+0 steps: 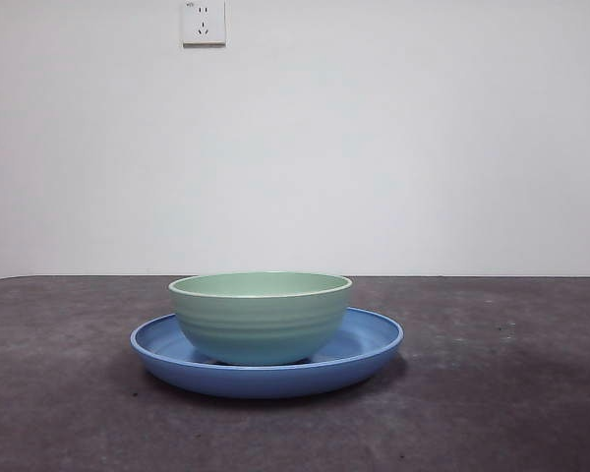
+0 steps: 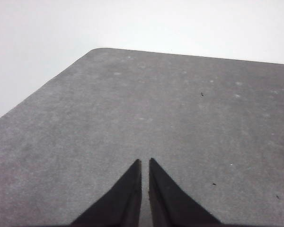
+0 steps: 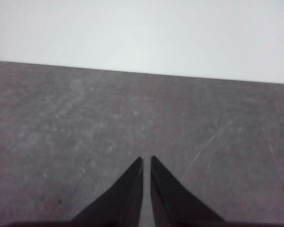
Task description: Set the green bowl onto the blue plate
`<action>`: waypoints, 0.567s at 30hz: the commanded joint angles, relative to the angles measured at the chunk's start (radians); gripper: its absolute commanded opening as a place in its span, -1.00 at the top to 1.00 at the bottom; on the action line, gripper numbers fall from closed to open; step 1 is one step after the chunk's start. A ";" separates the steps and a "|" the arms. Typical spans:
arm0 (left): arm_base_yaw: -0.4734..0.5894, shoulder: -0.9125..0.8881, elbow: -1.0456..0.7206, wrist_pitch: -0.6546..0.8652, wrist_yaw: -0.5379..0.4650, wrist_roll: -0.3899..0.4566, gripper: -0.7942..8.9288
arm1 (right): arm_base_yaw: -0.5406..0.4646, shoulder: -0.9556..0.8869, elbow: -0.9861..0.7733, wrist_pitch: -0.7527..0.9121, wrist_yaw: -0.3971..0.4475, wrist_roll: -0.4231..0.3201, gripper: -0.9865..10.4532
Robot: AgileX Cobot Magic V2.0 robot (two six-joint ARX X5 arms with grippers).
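Green bowl: we see it standing upright inside the blue plate, its base resting on the plate's floor, slightly toward 9 o'clock of the plate's middle.
Blue plate: we see it flat on the dark grey table, just below the middle of the front view; its rim shows at 3 and 9 o'clock past the bowl's sides.
Bowl interior: we cannot see into it from this low angle; only the far inner wall near the rim shows.
Left gripper: we read the jaws as drawn together, with only a thin slit between the tips and nothing held; it hangs over bare table near a rounded corner of the table.
Right gripper: we read the jaws as drawn together likewise, nothing between them; bare table lies ahead of it.
Arms in front view: neither shows.
Wall: plain white, with a socket at 12 o'clock, left of centre.
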 commanded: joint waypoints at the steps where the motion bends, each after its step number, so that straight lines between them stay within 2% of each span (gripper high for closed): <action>1: -0.002 -0.001 -0.020 -0.006 -0.005 -0.006 0.78 | -0.002 -0.033 -0.049 0.036 0.016 -0.009 0.79; 17: -0.002 -0.001 -0.020 -0.006 -0.005 -0.006 0.78 | 0.003 -0.052 -0.085 -0.055 0.043 0.002 0.79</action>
